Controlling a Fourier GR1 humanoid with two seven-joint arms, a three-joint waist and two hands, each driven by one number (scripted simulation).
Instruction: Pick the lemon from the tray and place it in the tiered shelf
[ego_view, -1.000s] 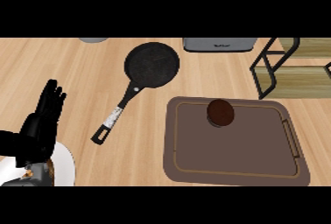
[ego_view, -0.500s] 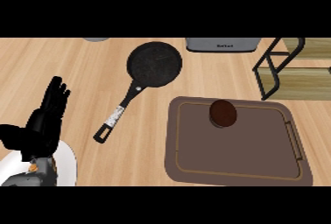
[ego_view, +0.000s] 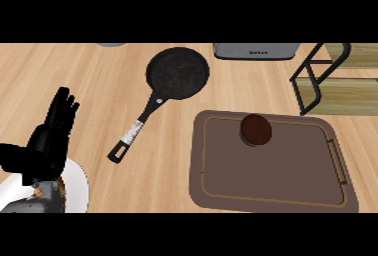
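1. We are taking the tray (ego_view: 221, 192) as our landmark: a brown, rimmed rectangle lying flat on the wooden counter (ego_view: 88, 70).
2. The task's object, which is showing here as a dark reddish-brown oval rather than a yellow lemon (ego_view: 256, 130), is sitting inside the tray near its far edge, touching nothing but the tray floor.
3. Our left hand (ego_view: 52, 130) is standing well to the left of the tray, fingers straight and pointing upward, holding nothing; we are reading this as a resting pose.
4. Our right hand is not showing in the head view.
5. The tiered shelf (ego_view: 325, 85) is standing beyond the tray's far right corner, its wooden levels open toward the tray; we are judging it the nearer reach for a right hand.
6. A black frying pan (ego_view: 177, 72) is lying beyond the tray's far left corner, its handle pointing back alongside the tray's left edge, apart from it.
7. We are judging the task as not yet begun: the object is lying untouched.
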